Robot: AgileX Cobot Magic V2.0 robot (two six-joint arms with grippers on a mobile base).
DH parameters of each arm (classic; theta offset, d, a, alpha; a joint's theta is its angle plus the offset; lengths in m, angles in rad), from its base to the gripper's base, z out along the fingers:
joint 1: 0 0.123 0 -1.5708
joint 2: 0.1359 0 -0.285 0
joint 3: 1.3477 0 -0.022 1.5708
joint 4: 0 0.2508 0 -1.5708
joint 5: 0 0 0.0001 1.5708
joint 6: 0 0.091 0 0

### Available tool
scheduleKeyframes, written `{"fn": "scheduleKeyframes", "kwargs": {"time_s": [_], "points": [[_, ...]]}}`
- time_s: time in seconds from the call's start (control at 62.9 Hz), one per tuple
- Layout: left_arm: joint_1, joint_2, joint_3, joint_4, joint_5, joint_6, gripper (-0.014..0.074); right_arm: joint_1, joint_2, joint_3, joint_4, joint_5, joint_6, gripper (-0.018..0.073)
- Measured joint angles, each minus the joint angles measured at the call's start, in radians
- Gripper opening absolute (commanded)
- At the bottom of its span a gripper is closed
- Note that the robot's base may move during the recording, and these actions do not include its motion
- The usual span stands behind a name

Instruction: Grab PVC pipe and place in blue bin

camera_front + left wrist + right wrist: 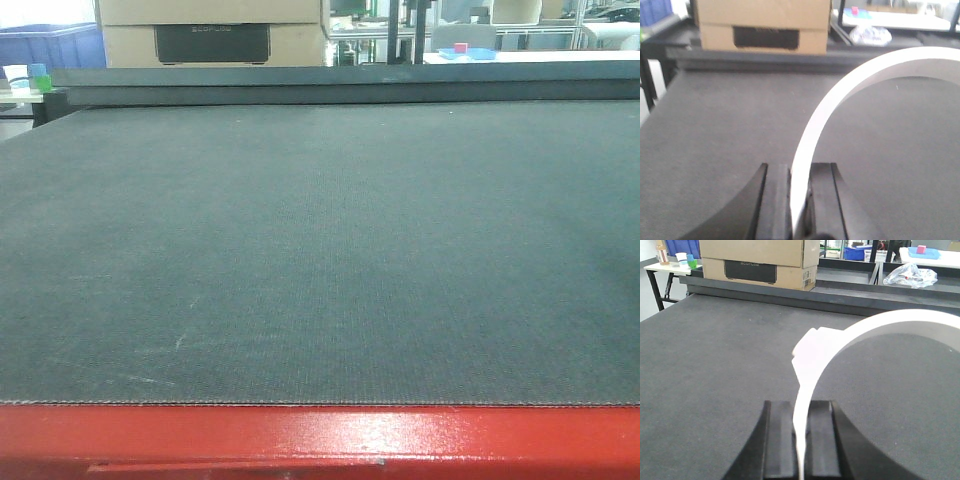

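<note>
In the left wrist view, my left gripper (799,167) is shut on the thin wall of a white PVC pipe (840,95), whose rim arcs up and to the right above the dark mat. My right gripper (801,402) is likewise shut on the wall of a white PVC pipe (880,320), which has a pale lump (812,347) just above the jaws. Neither gripper nor any pipe shows in the front view. A blue bin (50,45) stands beyond the table's far left corner, and its corner also appears as the blue bin (652,10) in the left wrist view.
The dark grey mat (320,250) covers the table, with a red front edge (320,435). A cardboard box (210,30) stands past the far edge. A crumpled plastic bag (910,275) and a blue tray with a red block (462,52) are behind at right.
</note>
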Motion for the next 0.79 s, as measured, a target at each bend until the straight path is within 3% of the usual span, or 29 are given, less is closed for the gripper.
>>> {"fn": "scheduleKeyframes", "kwargs": {"time_s": [0.382,0.795], "points": [[0.071,-0.13,0.01,0.008,0.13,0.0,-0.0111,0.0,-0.036,0.0,-0.018,0.063,0.0,-0.0169],[0.073,-0.153,0.01,-0.006,0.187,-0.002,-0.0111,0.0,-0.162,0.077,-0.038,0.068,0.0,-0.0169]]}}
